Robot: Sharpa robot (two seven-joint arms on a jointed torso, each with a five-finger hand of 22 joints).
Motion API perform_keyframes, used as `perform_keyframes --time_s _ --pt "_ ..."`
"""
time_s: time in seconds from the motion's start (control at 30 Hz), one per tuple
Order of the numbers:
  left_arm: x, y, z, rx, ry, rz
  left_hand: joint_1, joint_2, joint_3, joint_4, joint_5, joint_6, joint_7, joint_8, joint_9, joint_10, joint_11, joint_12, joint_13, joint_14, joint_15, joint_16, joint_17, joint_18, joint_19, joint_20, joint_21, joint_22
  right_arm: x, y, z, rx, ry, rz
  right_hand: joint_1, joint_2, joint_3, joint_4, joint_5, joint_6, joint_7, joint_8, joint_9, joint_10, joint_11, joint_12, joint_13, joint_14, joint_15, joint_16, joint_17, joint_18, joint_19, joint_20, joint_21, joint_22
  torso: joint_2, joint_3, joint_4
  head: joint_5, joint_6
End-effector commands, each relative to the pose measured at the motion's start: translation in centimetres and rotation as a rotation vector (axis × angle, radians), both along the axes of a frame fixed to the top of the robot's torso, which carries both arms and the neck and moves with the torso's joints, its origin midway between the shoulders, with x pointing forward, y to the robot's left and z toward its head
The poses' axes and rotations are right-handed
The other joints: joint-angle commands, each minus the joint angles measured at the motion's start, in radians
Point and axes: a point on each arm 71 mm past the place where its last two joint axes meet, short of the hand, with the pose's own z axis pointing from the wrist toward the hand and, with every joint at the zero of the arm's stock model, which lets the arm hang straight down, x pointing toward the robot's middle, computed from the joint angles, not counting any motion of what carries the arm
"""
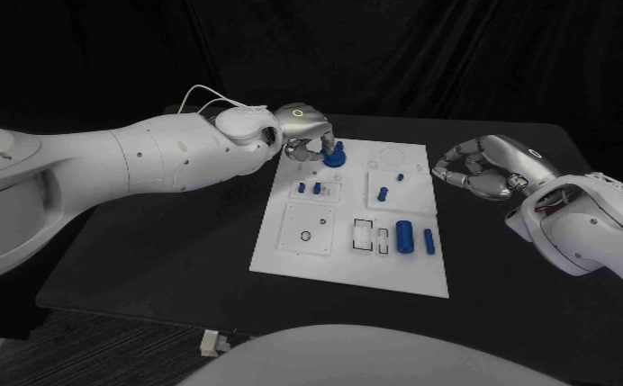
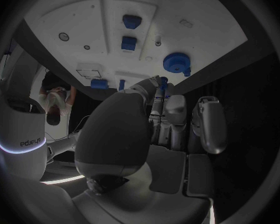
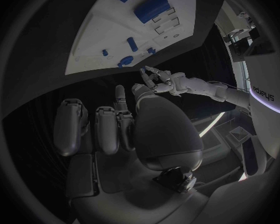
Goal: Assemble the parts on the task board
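The white task board lies mid-table. My left hand hangs over its far left corner, beside a round blue part standing on the board. In the left wrist view its fingertips pinch a small blue peg close to that round part. Short blue pegs stand near the board's left middle, and others near the centre. A thick blue cylinder and a slim one lie at the near right. My right hand hovers off the board's right edge, fingers curled, holding nothing.
The black table spreads around the board, with bare surface on the left and along the front. Rectangular and round recesses mark the board's near half. The right wrist view shows the board and my left hand beyond it.
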Motion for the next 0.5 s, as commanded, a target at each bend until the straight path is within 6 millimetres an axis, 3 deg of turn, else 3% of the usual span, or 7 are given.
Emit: perform_keyframes --time_s 0.03,0.13,0.33,0.5 --pt "-0.1 -0.1 -0.7 0.018 0.056 -0.011 -0.015 0.008 0.043 -0.015 -0.02 -0.01 -0.009 -0.012 0.012 0.009 -0.005 -0.005 0.005 -0.004 -0.004 -0.015 -0.008 -0.017 -0.005 -0.001 -0.018 0.188 0.0 -0.1 -0.3 -0.009 0.019 -0.014 0.032 0.001 0.018 0.004 0.019 -0.005 0.004 0.007 -0.009 0.046 -0.008 -0.012 0.154 0.052 -0.003 -0.012 -0.004 0.03 -0.001 -0.002 -0.02 0.193 0.0 0.0004 -0.0005 0.001 0.0" --pt "0.0 0.0 -1.3 0.028 0.073 -0.005 -0.015 0.008 0.042 -0.015 -0.021 -0.011 -0.01 -0.012 0.011 0.009 -0.005 -0.005 0.005 -0.005 -0.004 -0.016 -0.009 -0.016 -0.006 -0.001 -0.02 0.188 0.1 0.0 -0.3 -0.01 0.02 -0.013 0.032 0.001 0.018 0.004 0.019 -0.005 0.004 0.007 -0.009 0.046 -0.008 -0.012 0.154 0.052 -0.003 -0.012 -0.004 0.03 -0.001 -0.002 -0.02 0.193 0.0 0.001 -0.0009 0.002 0.0" --pt "0.1 0.1 -2.3 0.045 0.1 0.005 -0.016 0.008 0.042 -0.015 -0.024 -0.012 -0.01 -0.014 0.011 0.01 -0.006 -0.005 0.006 -0.006 -0.004 -0.018 -0.012 -0.016 -0.007 -0.001 -0.023 0.187 0.1 0.1 -0.4 -0.012 0.024 -0.012 0.032 0.002 0.018 0.004 0.019 -0.005 0.004 0.007 -0.009 0.045 -0.008 -0.013 0.153 0.051 -0.003 -0.012 -0.005 0.031 -0.002 -0.002 -0.022 0.193 0.002 -0.002 0.0003 0.002 0.0" --pt "-0.1 0.1 -3.0 0.052 0.119 0.009 -0.017 0.008 0.041 -0.014 -0.027 -0.013 -0.01 -0.015 0.01 0.01 -0.005 -0.006 0.007 -0.008 -0.004 -0.02 -0.015 -0.015 -0.009 -0.001 -0.025 0.187 0.1 0.0 -0.4 -0.014 0.026 -0.013 0.032 0.002 0.018 0.004 0.019 -0.005 0.004 0.007 -0.009 0.045 -0.008 -0.013 0.153 0.051 -0.003 -0.012 -0.005 0.031 -0.002 -0.002 -0.022 0.193 0.003 -0.0021 0.0 0.002 0.0"
